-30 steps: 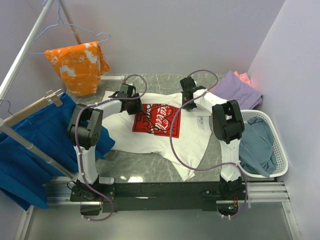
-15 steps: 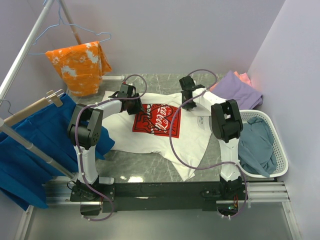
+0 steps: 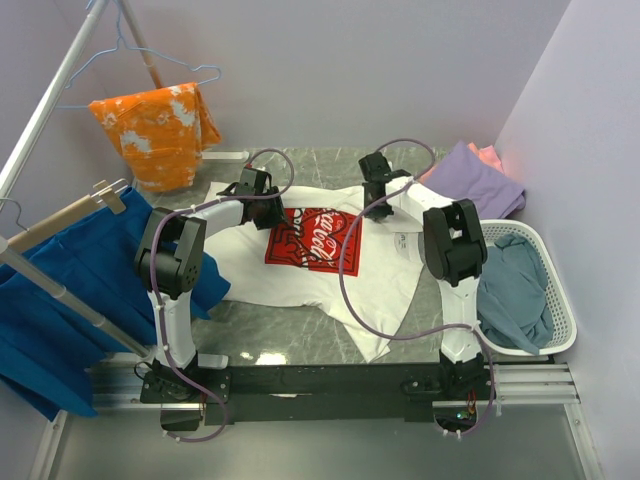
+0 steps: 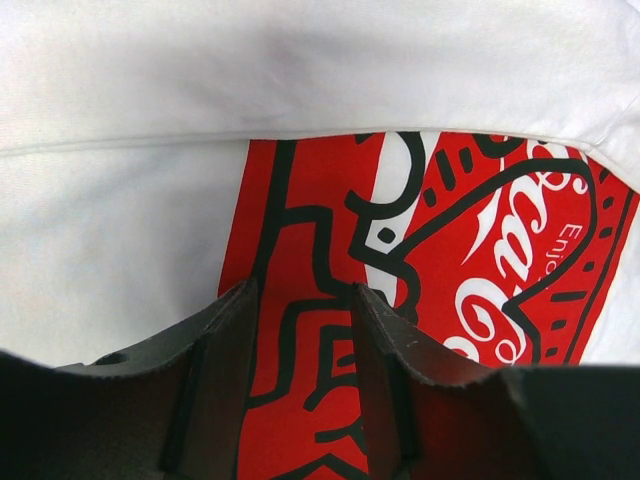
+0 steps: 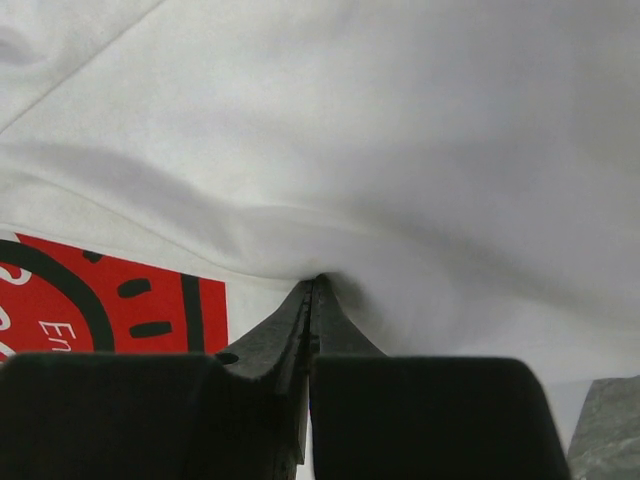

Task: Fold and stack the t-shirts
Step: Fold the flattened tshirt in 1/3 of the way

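A white t-shirt (image 3: 375, 285) with a red-and-white square print (image 3: 315, 238) lies spread on the grey table. My left gripper (image 3: 268, 214) hovers at the print's far left edge, open, and only flat red print (image 4: 300, 380) shows between its fingers (image 4: 232, 330). My right gripper (image 3: 377, 199) is at the shirt's far edge, right of the print. It is shut (image 5: 314, 281), pinching a raised fold of white cloth (image 5: 420, 200). A purple tee (image 3: 478, 181) and a salmon-pink one (image 3: 488, 155) lie folded at the back right. A grey-blue tee (image 3: 515, 290) fills the basket.
A white laundry basket (image 3: 562, 305) stands at the right table edge. Left of the table a clothes rack (image 3: 50, 90) carries an orange splotched garment (image 3: 160, 130) and a large blue cloth (image 3: 60, 300) that overhangs the table's left edge.
The right gripper's jaws have closed fully on the shirt's fold. Neither arm has visibly shifted, and the left gripper stays open.
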